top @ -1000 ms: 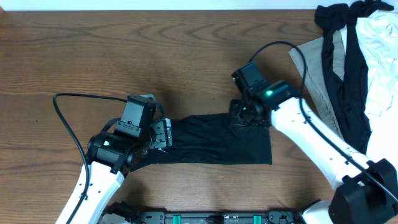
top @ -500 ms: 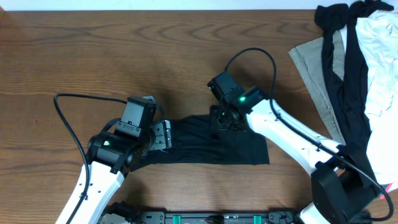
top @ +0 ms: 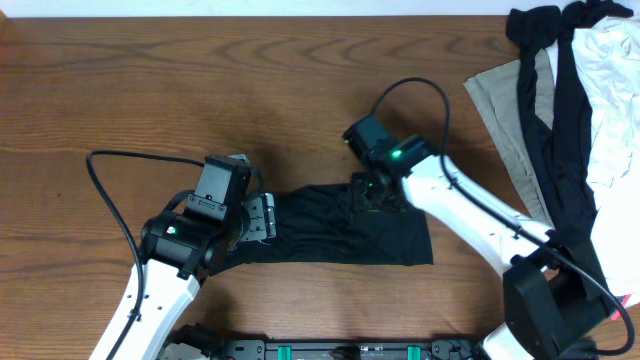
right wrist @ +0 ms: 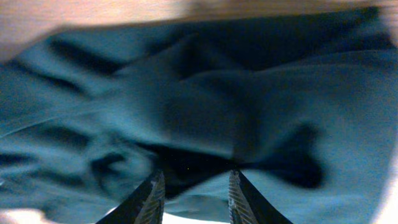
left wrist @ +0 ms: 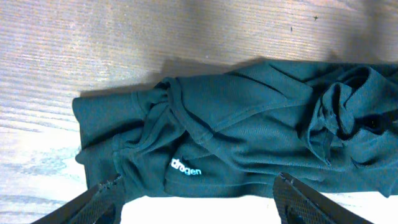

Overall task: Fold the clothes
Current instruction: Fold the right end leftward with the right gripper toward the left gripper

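The clothes, a black T-shirt point(top: 330, 235), lie bunched in a long strip on the wooden table near the front edge. Its white lettering point(left wrist: 185, 167) shows in the left wrist view, where the T-shirt point(left wrist: 249, 118) is creased and partly folded. My left gripper point(top: 262, 215) is at the shirt's left end, open wide, with its fingertips point(left wrist: 112, 190) well above the cloth. My right gripper point(top: 368, 195) hovers low over the shirt's upper middle. In the right wrist view the right gripper point(right wrist: 194, 196) is open, its jaws apart just above rumpled fabric point(right wrist: 205, 93), holding nothing.
A heap of other garments fills the back right corner: a beige one point(top: 510, 110), a white one point(top: 610, 70) and a black one point(top: 575, 110) draped across them. The left arm's cable point(top: 110, 200) loops over the table at the left.
My right gripper carried the shirt's fabric leftward, then opened and let it go, easing slightly back to the right. The left arm has stayed still.
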